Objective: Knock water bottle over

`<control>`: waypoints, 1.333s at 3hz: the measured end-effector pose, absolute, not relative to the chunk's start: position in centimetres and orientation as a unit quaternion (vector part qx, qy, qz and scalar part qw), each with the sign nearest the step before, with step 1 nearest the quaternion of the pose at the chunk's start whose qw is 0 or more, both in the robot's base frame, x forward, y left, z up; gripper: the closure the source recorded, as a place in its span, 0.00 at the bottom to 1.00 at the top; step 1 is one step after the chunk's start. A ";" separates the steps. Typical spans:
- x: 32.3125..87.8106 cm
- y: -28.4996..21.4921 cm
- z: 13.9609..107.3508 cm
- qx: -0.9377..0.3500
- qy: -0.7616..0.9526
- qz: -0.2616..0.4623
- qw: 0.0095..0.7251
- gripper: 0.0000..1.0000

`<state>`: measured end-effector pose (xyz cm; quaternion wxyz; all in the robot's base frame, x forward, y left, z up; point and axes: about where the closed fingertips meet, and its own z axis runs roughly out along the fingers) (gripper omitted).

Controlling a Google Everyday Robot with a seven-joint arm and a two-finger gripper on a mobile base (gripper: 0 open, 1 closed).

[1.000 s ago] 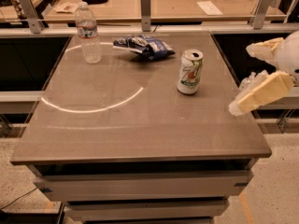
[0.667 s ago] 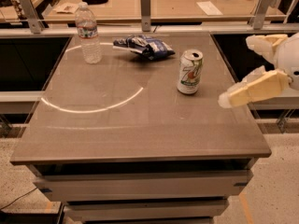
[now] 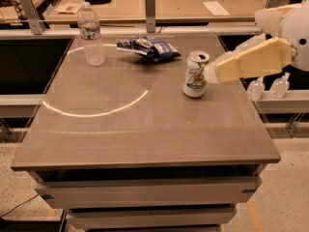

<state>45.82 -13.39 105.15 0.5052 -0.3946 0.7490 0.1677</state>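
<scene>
The water bottle (image 3: 91,34) stands upright at the table's far left corner: clear ribbed plastic, white cap, pale label band. My gripper (image 3: 212,73) reaches in from the right at the end of a cream arm, its tip right beside the green-and-white soda can (image 3: 195,74) in this view. The gripper is far to the right of the bottle, about half the table's width away.
A blue snack bag (image 3: 148,48) lies between bottle and can near the far edge. Two small clear bottles (image 3: 268,87) stand on a ledge off the table's right side. A metal post (image 3: 150,4) and another desk stand behind the table (image 3: 145,139).
The arm has risen and moved a little left over the table's right side, its tip now beside the soda can. The bottle, can and bag have not moved.
</scene>
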 end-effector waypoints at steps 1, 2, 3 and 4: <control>45.7 -13.1 105.3 -0.366 0.763 0.189 0.498 0.00; 45.7 -13.1 105.3 -0.366 0.763 0.189 0.498 0.00; 44.7 -10.1 104.7 -0.374 0.764 0.210 0.482 0.00; 44.0 -4.5 102.4 -0.384 0.751 0.256 0.472 0.00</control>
